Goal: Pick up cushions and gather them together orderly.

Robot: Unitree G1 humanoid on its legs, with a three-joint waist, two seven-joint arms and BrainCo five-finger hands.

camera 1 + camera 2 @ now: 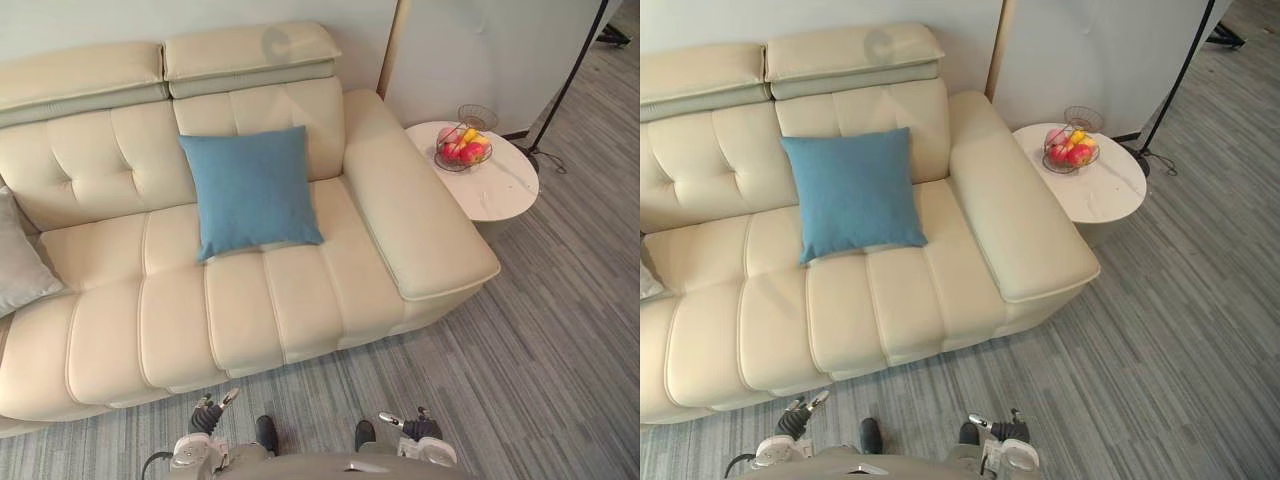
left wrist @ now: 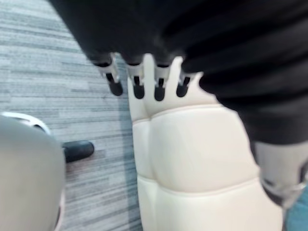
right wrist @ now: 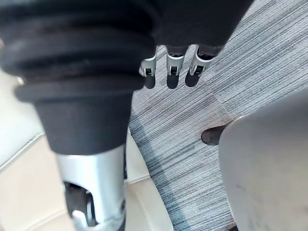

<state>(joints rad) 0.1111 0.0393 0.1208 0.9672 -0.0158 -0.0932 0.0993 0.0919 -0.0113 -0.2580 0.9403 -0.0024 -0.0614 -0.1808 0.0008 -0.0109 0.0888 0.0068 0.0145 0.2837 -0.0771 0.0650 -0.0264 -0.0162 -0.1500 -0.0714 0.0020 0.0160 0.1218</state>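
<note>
Sofa [image 1: 250, 300]: cream leather, smooth and slightly glossy, with a button-tufted back, two padded headrests along the top, a seat stitched into plump vertical panels and a broad flat armrest at the robot's right.

Blue cushion [image 1: 252, 190]: square, matte woven cloth with sharp corners. It is standing upright on the seat and leaning against the backrest, near the armrest end.

Grey cushion [image 1: 20, 255]: soft pale cloth, only partly in view. It is lying on the seat at the sofa's far left end, well apart from the blue cushion.

Tabletop [image 1: 505, 190]: round, white and stone-like, standing just beside the armrest.

Basket [image 1: 462, 148]: thin dark wire, bowl-shaped, sitting on the tabletop and holding red and yellow fruit [image 1: 468, 150].

Floor [image 1: 540, 350]: grey carpet with fine streaked lines.

Pole [image 1: 572, 75]: thin and black, slanting up from a base on the floor behind the tabletop.

Left hand [image 1: 208, 416]: hanging low over the floor in front of the sofa, its fingers [image 2: 138, 83] straight and loose, holding nothing.

Right hand [image 1: 418, 428]: hanging low over the floor on the other side, fingers likewise straight and empty.
</note>
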